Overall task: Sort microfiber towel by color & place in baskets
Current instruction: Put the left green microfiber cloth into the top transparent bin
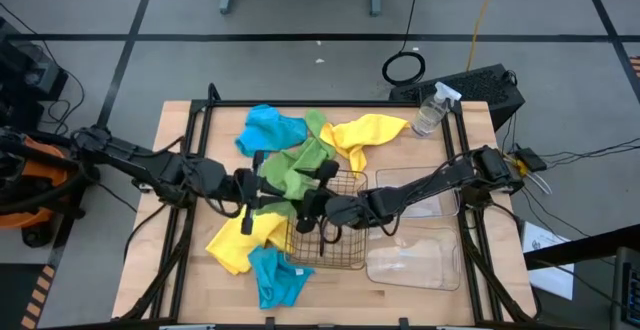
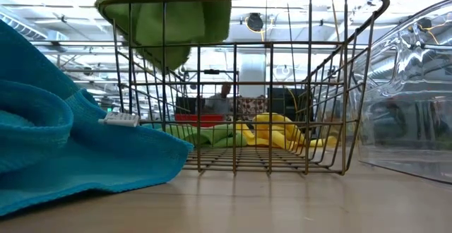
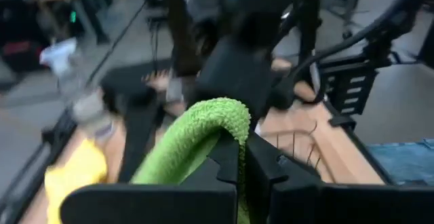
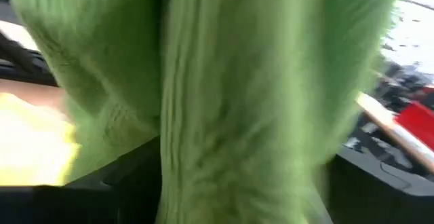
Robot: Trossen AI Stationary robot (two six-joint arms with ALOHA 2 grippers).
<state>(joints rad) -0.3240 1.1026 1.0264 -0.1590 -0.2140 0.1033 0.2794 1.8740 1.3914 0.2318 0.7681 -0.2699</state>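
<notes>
Overhead and table-level views of a wooden table (image 1: 180,130) with both arms meeting at its middle. The left gripper (image 3: 241,163) has its fingers pressed together on a fold of green microfiber towel (image 3: 203,125), which hangs in the air above the far left corner of the brownish wire-mesh basket (image 2: 282,85). The right gripper (image 1: 315,208) is over the same corner of the basket, right against the raised green towel, which fills its wrist view; its fingers are apart. Two clear plastic tubs (image 1: 420,255) lie just right of the basket, one behind the other. A second green towel (image 1: 300,165), a yellow towel (image 1: 370,130) and a blue towel (image 1: 270,127) lie behind the basket; another yellow towel (image 1: 235,242) and a blue towel (image 1: 275,278) lie at its left. A clear spray bottle (image 1: 432,112) stands at the far right edge.
</notes>
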